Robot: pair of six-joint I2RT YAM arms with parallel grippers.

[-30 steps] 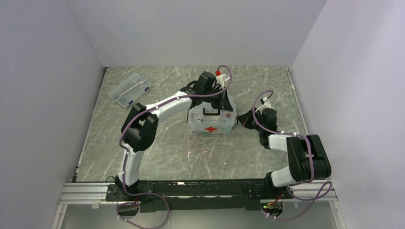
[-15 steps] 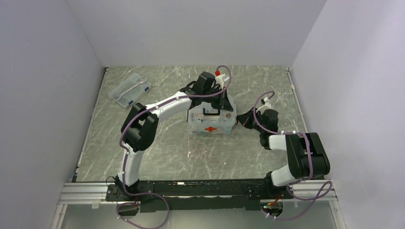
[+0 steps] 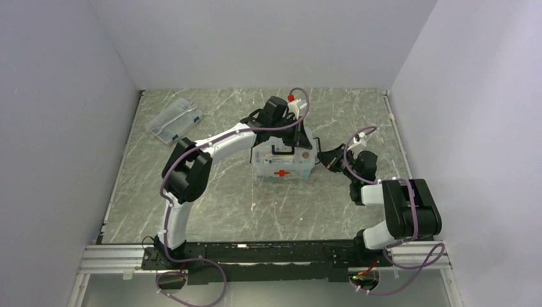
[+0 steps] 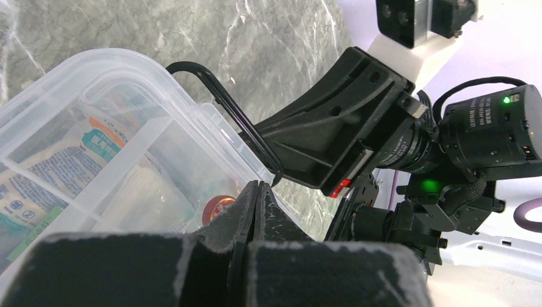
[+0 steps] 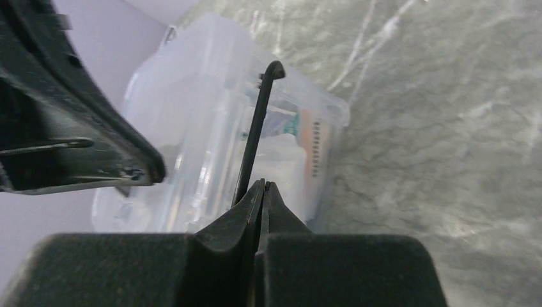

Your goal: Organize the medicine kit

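A grey-green marbled table [image 3: 255,204] sits boxed in by 3 plain pale walls [image 3: 255,45], with a metal rail along its near edge.

The left arm [image 3: 217,144] arches up from its base and reaches right over the medicine kit [image 3: 281,167], which stands near the middle of the table. The left gripper [image 4: 257,188] hangs just above the kit's clear lid, its 2 fingers pressed together with nothing between them. The right arm [image 3: 396,204] is folded low, and the right gripper [image 5: 263,187] points at the kit's right end. Its fingers also meet with no gap, the tip right at the kit's raised dark side latch.

The kit carries a red cross [image 3: 281,173] on its front. Packets [image 4: 77,160] inside show orange and green print – too small to read. A flat clear case [image 3: 174,121] with blue labels lies well apart at far left, its writing illegible.
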